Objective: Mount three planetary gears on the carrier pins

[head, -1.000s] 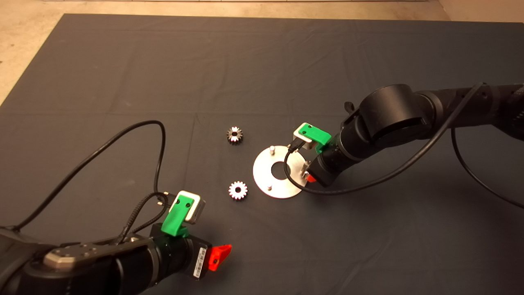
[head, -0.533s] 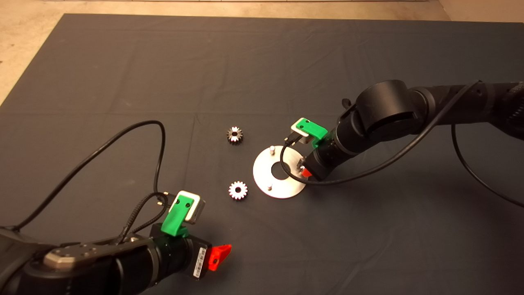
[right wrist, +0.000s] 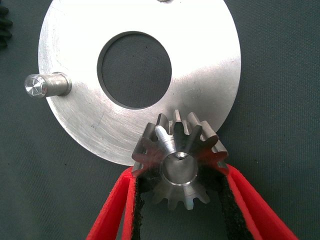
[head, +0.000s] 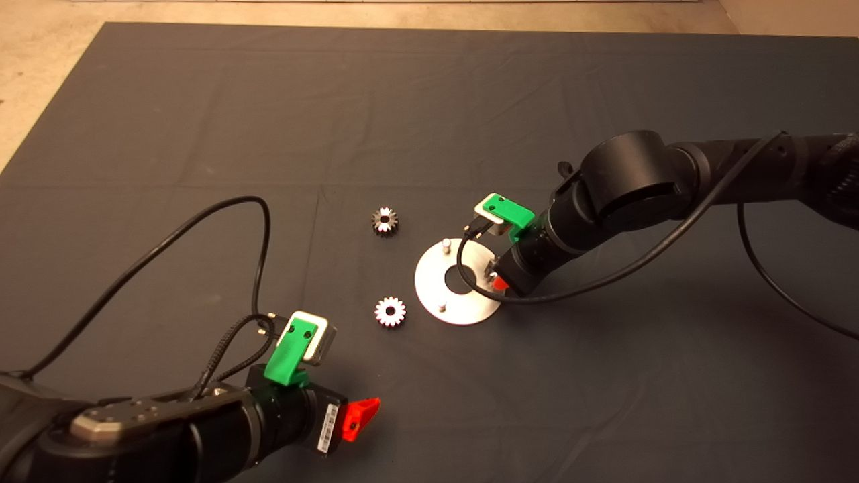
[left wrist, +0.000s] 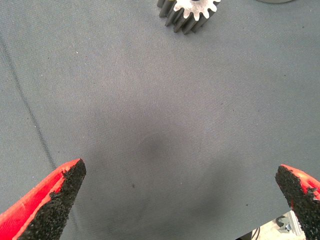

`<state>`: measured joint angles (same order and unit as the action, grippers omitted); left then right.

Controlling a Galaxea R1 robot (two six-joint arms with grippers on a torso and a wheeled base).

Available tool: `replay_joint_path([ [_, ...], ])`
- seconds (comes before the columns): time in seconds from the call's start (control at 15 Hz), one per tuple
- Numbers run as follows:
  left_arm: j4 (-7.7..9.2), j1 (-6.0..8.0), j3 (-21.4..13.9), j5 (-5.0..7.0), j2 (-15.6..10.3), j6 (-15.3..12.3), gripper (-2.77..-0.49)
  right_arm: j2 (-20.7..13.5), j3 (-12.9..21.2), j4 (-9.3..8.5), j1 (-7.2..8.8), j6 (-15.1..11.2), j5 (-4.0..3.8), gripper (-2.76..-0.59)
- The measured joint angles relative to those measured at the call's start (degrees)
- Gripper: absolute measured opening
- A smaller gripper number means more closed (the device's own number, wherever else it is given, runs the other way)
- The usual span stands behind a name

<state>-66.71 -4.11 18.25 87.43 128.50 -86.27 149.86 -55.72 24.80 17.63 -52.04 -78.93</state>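
The round carrier plate (head: 429, 290) lies mid-mat; two carrier pins (head: 445, 245) show and the third is hidden under my right gripper (head: 498, 282). In the right wrist view my right gripper (right wrist: 180, 172) is shut on a steel planetary gear (right wrist: 177, 150), held over the plate's (right wrist: 200, 60) rim. A small shiny tip shows in its bore. One pin (right wrist: 42, 85) stands bare. Two more gears lie on the mat, one beyond the plate (head: 384, 221) and one nearer (head: 390, 312). My left gripper (head: 359, 416) is open and empty, short of the nearer gear (left wrist: 190, 12).
Black cables loop from both wrists, one over the plate (head: 470, 285) and one over the left mat (head: 255, 221). The mat's (head: 168, 100) far edge meets a beige floor (head: 40, 67).
My right gripper has shifted slightly left and away over the plate with the gear in it. The left arm and the loose gears have not moved.
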Motion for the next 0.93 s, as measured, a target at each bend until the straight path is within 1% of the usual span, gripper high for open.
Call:
replay_joint_path([
  [0.2, -0.05, 0.00, 0.00, 0.01, -0.11, 0.00, -0.50, 0.00, 0.00, 0.00, -0.06, 0.01, -0.17, -2.44],
  [0.33, -0.21, 0.00, 0.00, 0.02, -0.11, 0.00, -0.50, 0.01, 0.02, 0.00, -0.47, 0.12, -0.26, -2.44],
  [0.53, -0.38, 0.00, 0.00, 0.00, -0.11, 0.00, -0.50, 0.01, 0.02, 0.00, -0.47, 0.15, -0.28, -2.44],
  [0.67, -0.40, 0.00, 0.00, 0.00, -0.11, 0.00, -0.50, 0.01, 0.02, 0.00, -0.47, 1.15, -0.28, -2.44],
  [0.93, -0.40, 0.00, 0.00, 0.02, -0.41, -0.02, -0.50, 0.00, 0.02, 0.00, -0.47, 1.44, -0.30, -2.44],
])
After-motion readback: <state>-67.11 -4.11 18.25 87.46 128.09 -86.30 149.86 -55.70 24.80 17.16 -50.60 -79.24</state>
